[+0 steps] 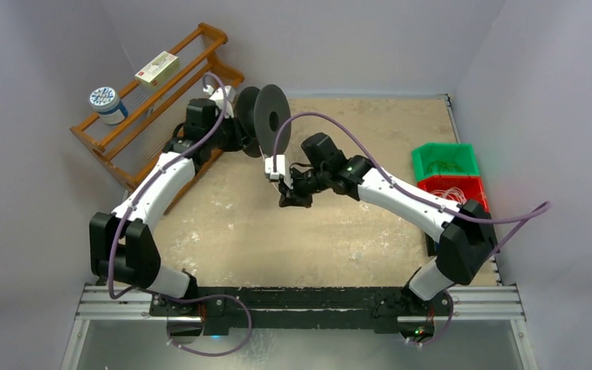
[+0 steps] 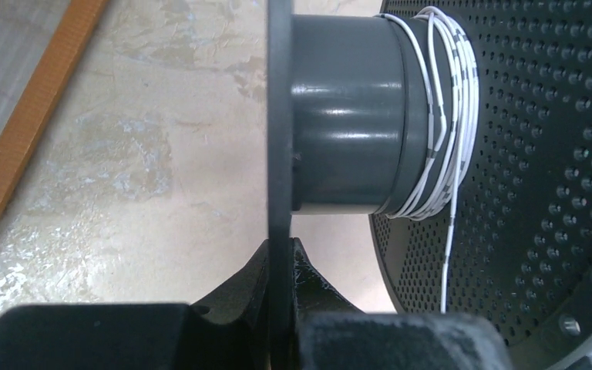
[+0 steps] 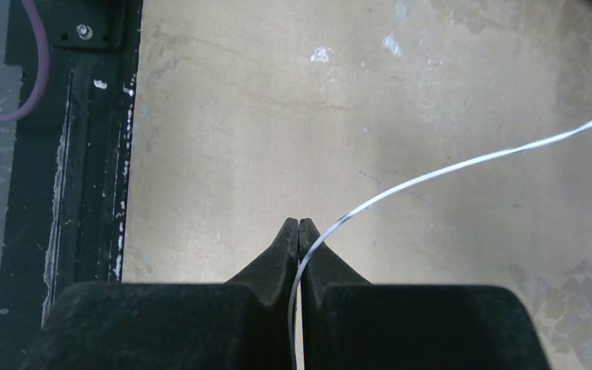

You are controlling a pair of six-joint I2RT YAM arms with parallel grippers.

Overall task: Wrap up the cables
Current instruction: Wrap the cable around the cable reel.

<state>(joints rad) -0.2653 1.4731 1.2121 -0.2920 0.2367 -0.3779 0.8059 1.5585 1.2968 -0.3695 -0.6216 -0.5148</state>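
A dark grey spool [image 1: 270, 116] is held up in the air above the table. My left gripper [image 2: 280, 248] is shut on the spool's thin flange [image 2: 279, 116]. A thin white cable [image 2: 451, 116] is wound in several turns round the hub [image 2: 347, 116], against the perforated flange [image 2: 539, 200], and one strand hangs down. My right gripper [image 3: 299, 225] is shut on the cable [image 3: 462, 163], which curves away to the right above the table. In the top view my right gripper [image 1: 287, 200] hangs just in front of the spool, and my left gripper [image 1: 239, 131] is at its left side.
A wooden rack [image 1: 154, 116] leans at the back left with a white box [image 1: 158, 68] and a round tin [image 1: 106, 104] on it. A green bin [image 1: 445, 160] and a red bin [image 1: 451, 189] sit at the right edge. A black rail [image 1: 301, 297] runs along the front.
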